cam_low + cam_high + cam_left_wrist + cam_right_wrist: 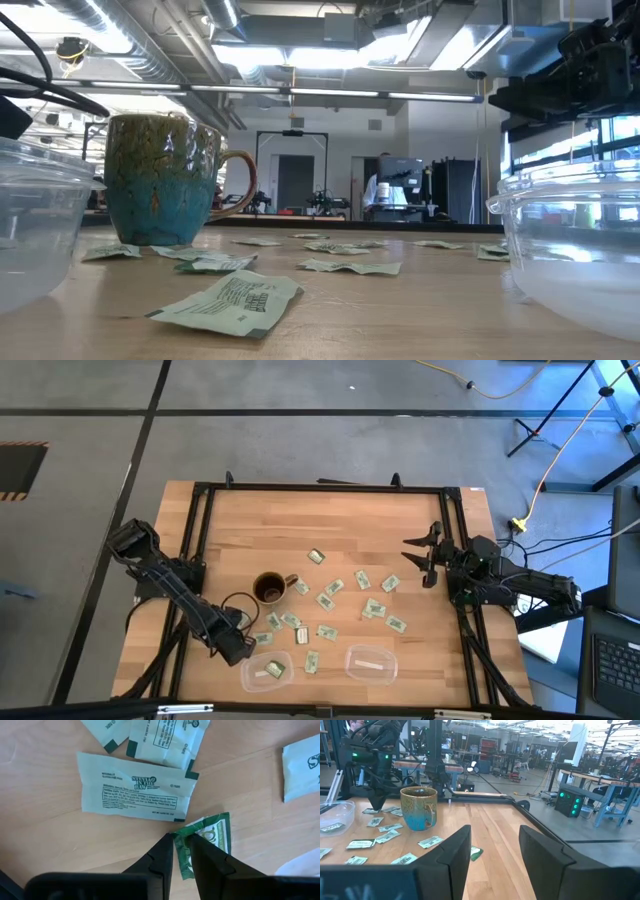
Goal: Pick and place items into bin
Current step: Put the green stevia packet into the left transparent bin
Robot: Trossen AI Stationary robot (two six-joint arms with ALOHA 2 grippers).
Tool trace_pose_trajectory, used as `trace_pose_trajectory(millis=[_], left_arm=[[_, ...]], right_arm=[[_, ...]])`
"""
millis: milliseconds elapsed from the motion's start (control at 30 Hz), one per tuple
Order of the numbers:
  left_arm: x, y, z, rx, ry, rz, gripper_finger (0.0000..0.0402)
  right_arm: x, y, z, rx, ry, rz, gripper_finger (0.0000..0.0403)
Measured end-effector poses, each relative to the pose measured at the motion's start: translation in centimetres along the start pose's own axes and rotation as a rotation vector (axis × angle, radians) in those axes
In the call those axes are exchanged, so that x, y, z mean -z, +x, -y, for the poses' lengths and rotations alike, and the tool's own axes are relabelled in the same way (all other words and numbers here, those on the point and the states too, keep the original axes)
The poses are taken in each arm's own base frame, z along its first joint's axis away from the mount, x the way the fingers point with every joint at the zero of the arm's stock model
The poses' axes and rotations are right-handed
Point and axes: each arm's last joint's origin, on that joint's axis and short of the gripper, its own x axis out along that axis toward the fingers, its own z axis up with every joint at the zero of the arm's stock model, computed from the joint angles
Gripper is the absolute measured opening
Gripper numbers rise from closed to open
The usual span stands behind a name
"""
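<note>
Several pale green and white packets (330,600) lie flat on the wooden table between the brown mug (270,588) and two clear plastic bins (285,660) (388,660) at the near edge. My left gripper (180,842) points down just left of the left bin (335,812) and is still part open around the end of a green packet (212,830). A white printed packet (132,790) lies flat just beyond it. My right gripper (425,560) waits open and level at the table's right edge, holding nothing. My left gripper has one crumpled end of the green packet between its two fingertips, not yet pinched, coming from above and pointing down. The rest of the packet sticks out past the fingers; whether its free end (220,822) lies on the wood or just above it, I cannot tell.
The left bin holds a packet (270,672); something white lies in the right bin (368,663). The mug (165,180) stands upright beyond the left gripper. A black frame (320,488) runs around the table. Bare wood lies toward the far edge.
</note>
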Motion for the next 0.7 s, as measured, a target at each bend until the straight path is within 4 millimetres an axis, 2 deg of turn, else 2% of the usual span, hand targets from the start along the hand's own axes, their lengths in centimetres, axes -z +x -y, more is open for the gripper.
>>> trace_pose_trajectory(millis=[367,700], left_arm=[[0.03,0.03,0.09,0.008,0.019,-0.003,0.0026],[0.06,0.09,0.27,0.042,0.047,0.018,0.0084]], right_arm=[[0.0,0.0,0.0,0.0,0.0,0.0,0.0171],[0.0,0.0,0.0,0.0,-0.001,0.0,0.0171]])
